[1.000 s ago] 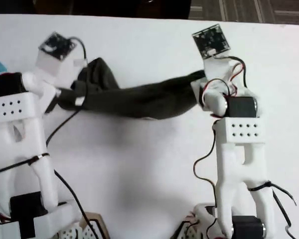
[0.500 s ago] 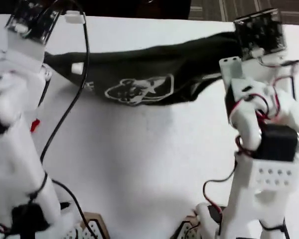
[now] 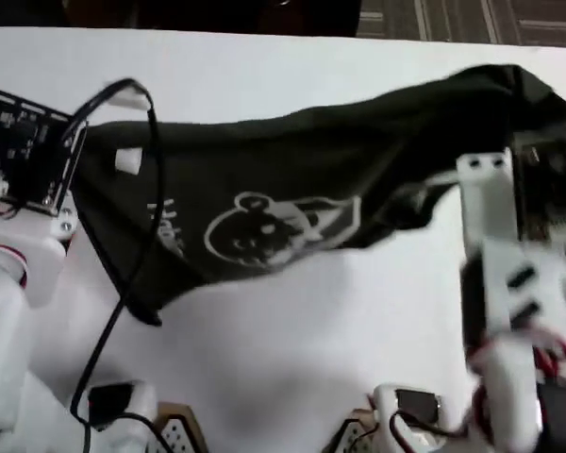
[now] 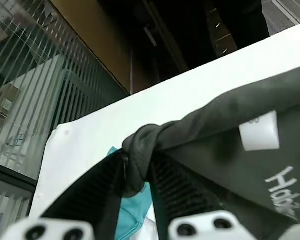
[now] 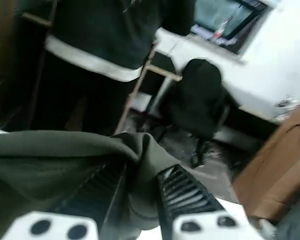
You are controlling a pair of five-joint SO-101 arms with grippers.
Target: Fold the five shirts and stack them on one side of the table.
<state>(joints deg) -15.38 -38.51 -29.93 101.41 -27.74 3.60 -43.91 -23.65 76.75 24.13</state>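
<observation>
Shirt (image 3: 292, 198) hangs stretched above the desk (image 3: 292, 377), long axis running 9 to 3 o'clock; left end effector (image 4: 137, 170) pinches its 9 o'clock corner, right end effector (image 5: 140, 186) its 3 o'clock corner.

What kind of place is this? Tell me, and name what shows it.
Likely an office or lab workroom: a black swivel chair, what looks like a screen and cardboard boxes show behind, and the dark shirt hangs over a white work table.
</observation>
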